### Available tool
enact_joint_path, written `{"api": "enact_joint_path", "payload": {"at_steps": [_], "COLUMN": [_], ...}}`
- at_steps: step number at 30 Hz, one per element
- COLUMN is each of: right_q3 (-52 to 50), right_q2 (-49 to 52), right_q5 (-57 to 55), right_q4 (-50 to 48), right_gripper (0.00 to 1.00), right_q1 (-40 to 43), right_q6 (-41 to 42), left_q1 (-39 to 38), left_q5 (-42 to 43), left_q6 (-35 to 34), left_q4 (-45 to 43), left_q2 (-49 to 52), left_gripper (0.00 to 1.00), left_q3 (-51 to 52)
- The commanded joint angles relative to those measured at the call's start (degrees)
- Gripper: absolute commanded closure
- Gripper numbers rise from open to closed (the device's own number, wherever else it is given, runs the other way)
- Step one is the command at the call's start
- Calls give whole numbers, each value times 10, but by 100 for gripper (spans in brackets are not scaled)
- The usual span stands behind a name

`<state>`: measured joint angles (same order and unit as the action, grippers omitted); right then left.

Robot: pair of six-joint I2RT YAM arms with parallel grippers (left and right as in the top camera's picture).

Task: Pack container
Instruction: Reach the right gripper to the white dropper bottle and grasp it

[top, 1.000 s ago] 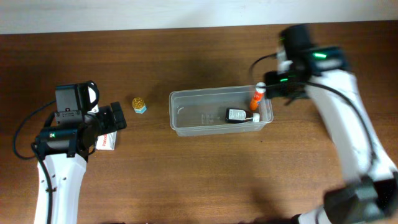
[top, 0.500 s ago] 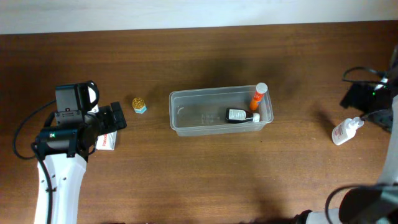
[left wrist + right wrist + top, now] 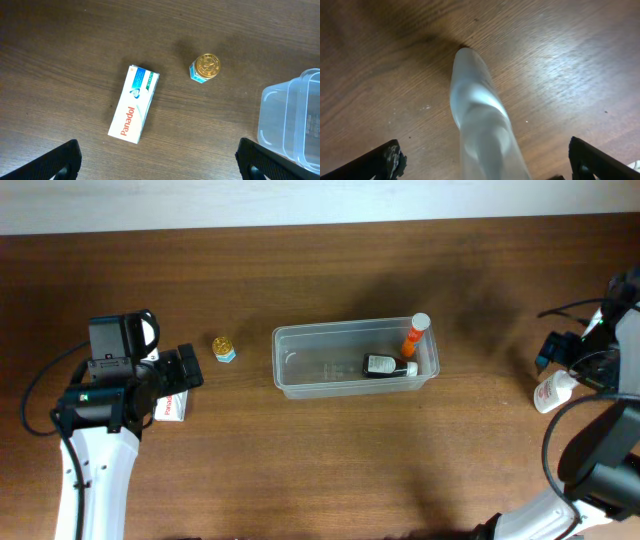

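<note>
The clear plastic container (image 3: pixel 310 366) sits mid-table and holds an orange tube with a white cap (image 3: pixel 413 336) and a small black bottle (image 3: pixel 383 366). Its left end shows in the left wrist view (image 3: pixel 287 120). My left gripper (image 3: pixel 186 370) (image 3: pixel 159 165) is open and empty, above a white Panadol box (image 3: pixel 172 408) (image 3: pixel 134 111) and near a small gold-lidded jar (image 3: pixel 224 348) (image 3: pixel 205 67). My right gripper (image 3: pixel 558 358) (image 3: pixel 482 167) is open at the far right, its fingers wide on either side of a white bottle (image 3: pixel 553 391) (image 3: pixel 480 115) standing on the table.
The brown wooden table runs to a pale wall at the back. The right arm's cable loops near the right edge (image 3: pixel 570 308).
My right arm has swung from the container's right end to the far right edge, over the white bottle. The left arm has not moved.
</note>
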<state>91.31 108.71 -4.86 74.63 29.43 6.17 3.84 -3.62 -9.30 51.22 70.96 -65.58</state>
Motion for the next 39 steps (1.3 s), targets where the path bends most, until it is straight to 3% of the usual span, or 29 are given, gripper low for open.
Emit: {"api": "enact_joint_path", "payload": {"at_steps": [1,6,12,17,19,30,39], "right_q3": [-5,-5,-5,-5,-5,-5,-3], "right_q2": [19,20,20,20,20,20,20], "right_q5": [16,16,16,16,16,16,30], "right_q4": [-6,-14,-14,-14,-14,-14,-14], "right_gripper": [4,16,41,49,58,75,79], "right_q1": [3,3,3,3,3,3,3], "right_q6": [-16,-19,-19,-19,-19,-19,-19], "left_q1": [3,3,3,3,3,3,3], "left_q5": [4,4,4,4,4,3,3], "left_q6": [-1,-1,-1,-1,-1,-1,-1], "left_q4": [-2,-2,-2,-2,-2,-2,-2], "left_q2": [2,2,2,2,2,2,2], "left_gripper": [1,1,0,1,1,1,1], "left_q3": [-10,-10,-10,-10,-10,-10,-10]}}
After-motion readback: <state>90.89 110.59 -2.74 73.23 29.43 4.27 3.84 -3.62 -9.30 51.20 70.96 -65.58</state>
